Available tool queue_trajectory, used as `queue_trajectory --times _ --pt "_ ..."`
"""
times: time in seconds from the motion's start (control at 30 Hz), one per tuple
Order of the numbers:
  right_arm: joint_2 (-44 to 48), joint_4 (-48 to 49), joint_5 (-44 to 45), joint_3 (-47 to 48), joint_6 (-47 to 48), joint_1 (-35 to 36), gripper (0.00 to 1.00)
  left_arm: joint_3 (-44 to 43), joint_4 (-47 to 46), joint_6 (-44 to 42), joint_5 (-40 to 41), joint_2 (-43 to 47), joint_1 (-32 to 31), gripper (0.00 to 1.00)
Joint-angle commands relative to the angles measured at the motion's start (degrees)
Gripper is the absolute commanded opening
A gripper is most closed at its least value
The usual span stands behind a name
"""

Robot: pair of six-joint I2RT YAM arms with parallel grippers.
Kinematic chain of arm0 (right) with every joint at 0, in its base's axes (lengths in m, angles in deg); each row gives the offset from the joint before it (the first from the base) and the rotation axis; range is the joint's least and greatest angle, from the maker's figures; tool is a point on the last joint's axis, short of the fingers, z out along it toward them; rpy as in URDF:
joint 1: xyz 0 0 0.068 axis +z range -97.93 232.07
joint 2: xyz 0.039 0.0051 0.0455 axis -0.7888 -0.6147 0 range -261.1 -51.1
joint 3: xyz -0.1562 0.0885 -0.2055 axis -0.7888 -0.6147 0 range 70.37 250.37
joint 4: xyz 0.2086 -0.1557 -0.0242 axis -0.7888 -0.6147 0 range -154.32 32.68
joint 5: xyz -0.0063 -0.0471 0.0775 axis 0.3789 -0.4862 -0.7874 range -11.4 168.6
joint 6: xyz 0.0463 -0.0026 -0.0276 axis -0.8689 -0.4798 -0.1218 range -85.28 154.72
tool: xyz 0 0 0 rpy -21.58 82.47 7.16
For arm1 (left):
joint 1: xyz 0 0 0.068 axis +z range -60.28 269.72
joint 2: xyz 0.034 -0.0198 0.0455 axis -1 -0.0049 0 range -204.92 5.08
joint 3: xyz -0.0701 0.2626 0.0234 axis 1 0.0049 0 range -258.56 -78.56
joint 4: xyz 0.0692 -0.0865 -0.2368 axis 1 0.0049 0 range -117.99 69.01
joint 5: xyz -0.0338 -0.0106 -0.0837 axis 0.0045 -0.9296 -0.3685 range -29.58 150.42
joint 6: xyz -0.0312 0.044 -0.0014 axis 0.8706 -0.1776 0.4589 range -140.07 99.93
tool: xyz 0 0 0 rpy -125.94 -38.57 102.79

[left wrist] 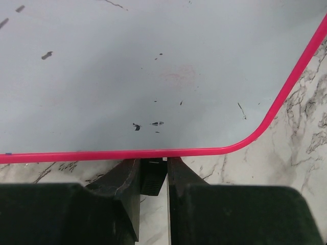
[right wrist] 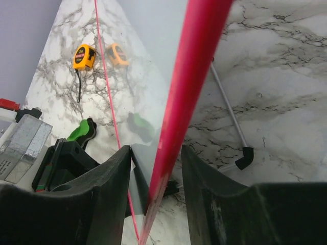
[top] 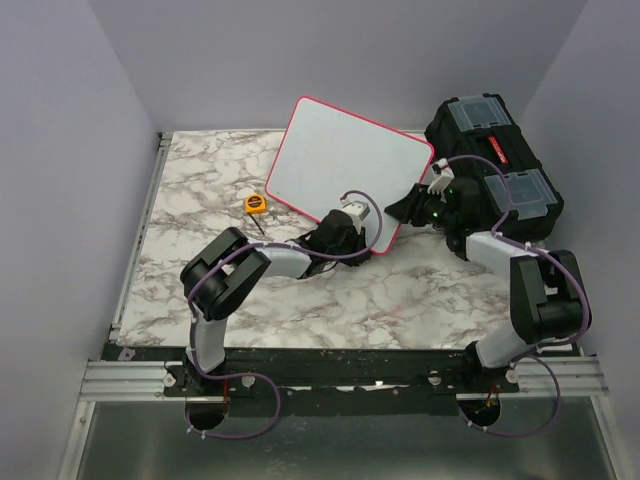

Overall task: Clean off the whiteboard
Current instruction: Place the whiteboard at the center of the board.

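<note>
The whiteboard (top: 345, 165), white with a pink-red rim, stands tilted at the table's middle back. In the left wrist view its face (left wrist: 153, 66) shows a faint red smear and small dark specks. My left gripper (top: 350, 230) is at the board's lower edge, jaws nearly together (left wrist: 153, 162) on a small black ribbed block (left wrist: 152, 178) just under the rim. My right gripper (top: 405, 207) is at the board's right edge. Its jaws (right wrist: 156, 150) stand apart on either side of the pink rim (right wrist: 189, 92), with gaps on both sides.
A black toolbox (top: 495, 165) with clear lid compartments sits at the back right, close behind the right arm. A yellow tape measure (top: 256, 203) lies left of the board. A thin metal leg with a black foot (right wrist: 245, 157) rests on the marble behind the board.
</note>
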Motion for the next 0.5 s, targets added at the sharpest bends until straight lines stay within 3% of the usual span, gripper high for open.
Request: queue_trajectory --times 0.0,0.2,0.37,0.47 --pt "1.29 1.87 -1.93 -1.12 -1.25 -1.23 0.47 1.17 9.22 4.16 3.42 -3.34 1.79 0.00" --pt "4.71 2.31 -4.78 -2.57 -3.27 -4.27 0.46 1.29 9.22 4.16 3.16 -3.89 2.25 0.00" --pt "6.66 4.47 -10.37 -4.42 -4.51 -4.69 0.33 1.10 9.26 3.92 3.07 -3.90 2.43 0.00" --pt "3.68 7.27 -13.84 -3.91 -7.77 -4.67 0.32 1.01 9.35 3.88 3.07 -3.83 2.43 0.00"
